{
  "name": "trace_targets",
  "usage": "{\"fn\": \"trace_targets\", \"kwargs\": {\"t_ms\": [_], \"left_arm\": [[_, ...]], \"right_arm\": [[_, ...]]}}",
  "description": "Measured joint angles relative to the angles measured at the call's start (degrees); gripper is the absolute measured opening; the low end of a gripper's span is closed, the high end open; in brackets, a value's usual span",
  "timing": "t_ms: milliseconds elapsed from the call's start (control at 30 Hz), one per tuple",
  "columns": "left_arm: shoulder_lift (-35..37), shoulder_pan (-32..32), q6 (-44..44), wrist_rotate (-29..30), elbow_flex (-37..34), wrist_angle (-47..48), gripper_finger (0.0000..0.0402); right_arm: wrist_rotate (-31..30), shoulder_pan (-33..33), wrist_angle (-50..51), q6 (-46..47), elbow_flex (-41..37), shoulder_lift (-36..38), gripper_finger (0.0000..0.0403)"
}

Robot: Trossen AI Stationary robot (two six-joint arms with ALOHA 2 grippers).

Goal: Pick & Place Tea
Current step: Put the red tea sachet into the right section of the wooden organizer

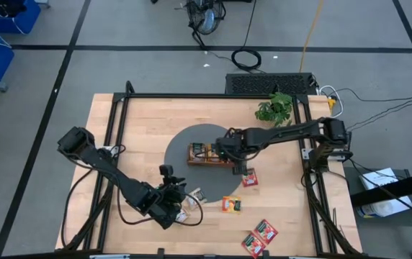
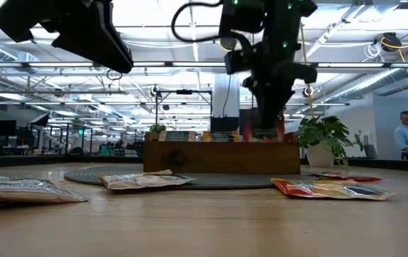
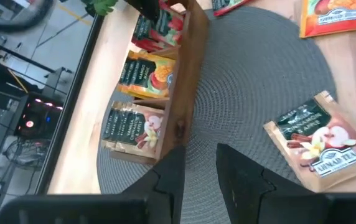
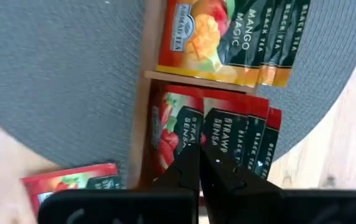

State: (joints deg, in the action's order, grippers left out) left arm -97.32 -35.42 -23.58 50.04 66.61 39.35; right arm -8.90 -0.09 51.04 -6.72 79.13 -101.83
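A brown wooden tray (image 1: pixel 207 155) sits on a round grey mat (image 1: pixel 181 147), with red, orange and beige tea sachets standing in its compartments. My right gripper (image 4: pixel 201 158) is shut and points down over the red sachets (image 4: pixel 234 130) in the tray's end compartment. My left gripper (image 3: pixel 200 162) is open and hovers above the table near its front edge (image 1: pixel 173 196). Loose sachets lie flat on the table: a beige one (image 3: pixel 318 146), an orange one (image 1: pixel 231 205), a red one (image 1: pixel 249 178) and two red ones (image 1: pixel 260 236). My right gripper has its shut fingertips (image 4: pixel 190 163) right at the tops of the red sachets in the tray, coming from above. I cannot tell whether they touch a sachet; none shows between the fingers.
A small potted plant (image 1: pixel 276 108) stands at the table's far right corner. Another beige sachet (image 1: pixel 181 214) lies beside my left gripper. A black frame rail (image 1: pixel 112 129) borders the wooden top. A person (image 2: pixel 407 135) stands in the room beyond.
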Motion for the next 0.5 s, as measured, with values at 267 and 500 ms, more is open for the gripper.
{"fn": "trace_targets", "kwargs": {"t_ms": [267,500], "left_arm": [[0.00,0.05,0.14,0.15,0.00,0.05,0.0097],[0.00,0.05,0.31,0.15,0.00,0.16,0.0097]], "right_arm": [[0.18,-1.86,-1.05,0.03,0.00,-1.58,0.0000],[-1.69,-1.78,-1.56,-1.13,0.00,-1.54,0.0027]]}}
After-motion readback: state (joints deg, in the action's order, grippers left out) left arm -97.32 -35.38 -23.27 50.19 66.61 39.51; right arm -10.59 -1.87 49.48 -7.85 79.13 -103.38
